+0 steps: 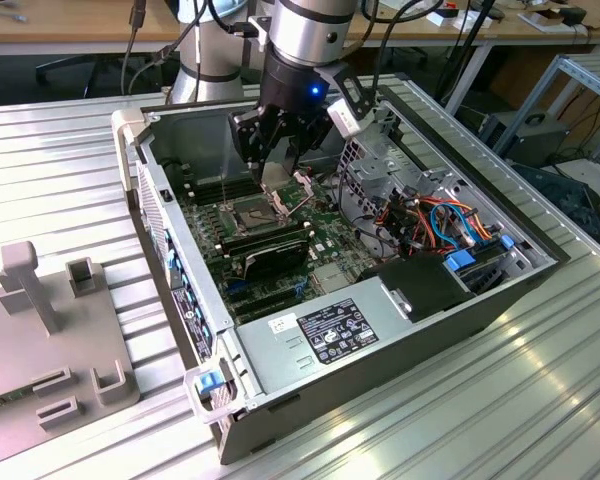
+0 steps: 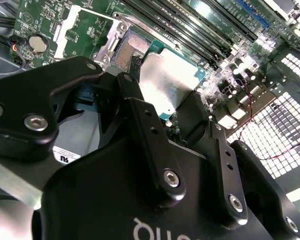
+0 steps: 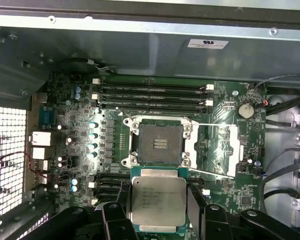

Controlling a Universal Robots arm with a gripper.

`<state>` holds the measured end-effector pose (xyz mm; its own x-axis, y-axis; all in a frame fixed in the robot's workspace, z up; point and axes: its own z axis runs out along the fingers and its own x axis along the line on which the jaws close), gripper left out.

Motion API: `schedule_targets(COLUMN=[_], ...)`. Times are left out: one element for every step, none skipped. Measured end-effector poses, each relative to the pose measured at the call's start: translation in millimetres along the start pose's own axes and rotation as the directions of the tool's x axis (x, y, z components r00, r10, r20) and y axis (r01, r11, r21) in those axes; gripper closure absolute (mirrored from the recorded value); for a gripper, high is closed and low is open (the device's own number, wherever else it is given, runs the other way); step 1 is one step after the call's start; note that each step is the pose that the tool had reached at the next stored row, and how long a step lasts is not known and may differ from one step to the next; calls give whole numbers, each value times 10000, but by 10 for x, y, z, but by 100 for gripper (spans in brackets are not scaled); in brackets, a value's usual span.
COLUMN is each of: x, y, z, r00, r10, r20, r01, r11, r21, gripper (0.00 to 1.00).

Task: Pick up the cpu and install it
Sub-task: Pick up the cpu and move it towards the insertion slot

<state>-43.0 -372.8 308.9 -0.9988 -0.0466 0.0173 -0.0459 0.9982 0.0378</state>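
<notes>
The cpu [image 3: 157, 201], a flat square chip with a dull silver top, sits between my gripper's [image 3: 158, 207] two black fingers [image 3: 194, 200], which are shut on its opposite edges. In the second wrist view the cpu [image 2: 166, 82] hangs just above the motherboard beside the open socket [image 2: 131, 48]. The dark square socket [image 3: 160, 142] lies bare, its metal frame [image 3: 212, 150] hinged back to one side. In the exterior view my gripper [image 1: 277, 182] is lowered inside the computer case, just over the socket [image 1: 246, 213].
Long black memory slots [image 3: 152, 95] run along both sides of the socket. The case's metal walls [image 1: 160, 190] enclose the motherboard [image 1: 325, 240]. Coloured cables [image 1: 435, 220] and metal parts fill the case's right end in the exterior view. A grey fixture [image 1: 50, 330] stands on the table at the exterior view's left.
</notes>
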Motion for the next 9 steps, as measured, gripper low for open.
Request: schedule_targets(x=[-1, -11, -22, -23, -25, -25, -25, -25, -25], y=[0, 0, -1, -1, -1, -1, -1, -2, -2], z=[0, 0, 0, 0, 0, 7, 8, 24, 40], r00=[10000, 10000, 10000, 10000, 10000, 10000, 10000, 10000, 10000], r10=[-1, -1, -1, -1, -1, -2, -1, -1, -1], r20=[-1, 0, 0, 0, 0, -1, 0, 0, 0], r01=[1, 1, 1, 1, 1, 2, 1, 1, 1], r11=[10000, 10000, 10000, 10000, 10000, 10000, 10000, 10000, 10000], r21=[1, 1, 1, 0, 1, 2, 1, 1, 0], gripper=[46, 46, 46, 46, 46, 46, 46, 46, 46])
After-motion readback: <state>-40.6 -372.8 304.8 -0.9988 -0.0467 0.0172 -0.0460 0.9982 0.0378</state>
